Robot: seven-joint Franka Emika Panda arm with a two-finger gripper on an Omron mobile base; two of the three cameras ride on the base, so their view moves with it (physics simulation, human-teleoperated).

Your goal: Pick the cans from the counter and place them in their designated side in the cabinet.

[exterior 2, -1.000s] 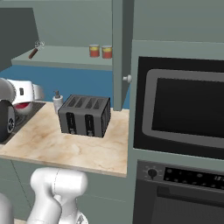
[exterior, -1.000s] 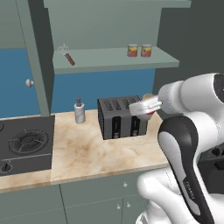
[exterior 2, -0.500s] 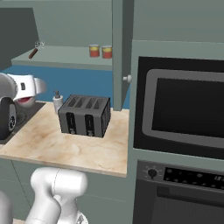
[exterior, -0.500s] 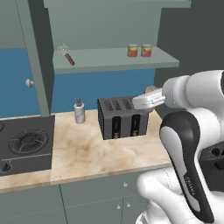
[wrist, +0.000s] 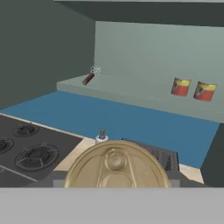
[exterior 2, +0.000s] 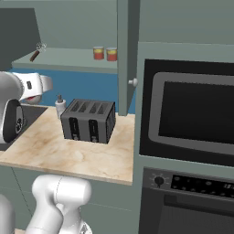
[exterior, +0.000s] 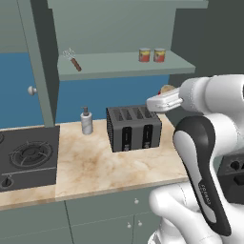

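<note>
1. Two short round cans (exterior: pixel 144 55) (exterior: pixel 159 55) stand upright side by side on the right part of the cabinet (exterior: pixel 40 62) shelf (exterior: pixel 119 64). They are just apart, red-orange with pale yellow bands.
2. One more tin, the held can (wrist: pixel 116 168), sits right at the gripper (exterior: pixel 157 101). In the hand view its dull gold lid with a stamped pull-tab faces the camera.
3. The fingers are hidden behind that lid, but the held can is well above the counter (exterior: pixel 105 167) at the hand, so the jaws are closed around it.
4. The gripper hangs in front of the toaster (exterior: pixel 133 127), below shelf level.
5. The toaster is a dark boxy four-slot block, standing mid-counter on beige marbled stone.
6. A small pale bottle (exterior: pixel 86 121) with a dark pump top stands to its left, near the far wall.
7. A wiry-headed tool (exterior: pixel 72 58) with a red-brown handle lies flat at the shelf's left end – well apart from the cans.
8. A black stove (exterior: pixel 28 155) with ringed burners borders the counter on the left; a glossy dark oven (exterior 2: pixel 192 114) rises on the right.
</note>
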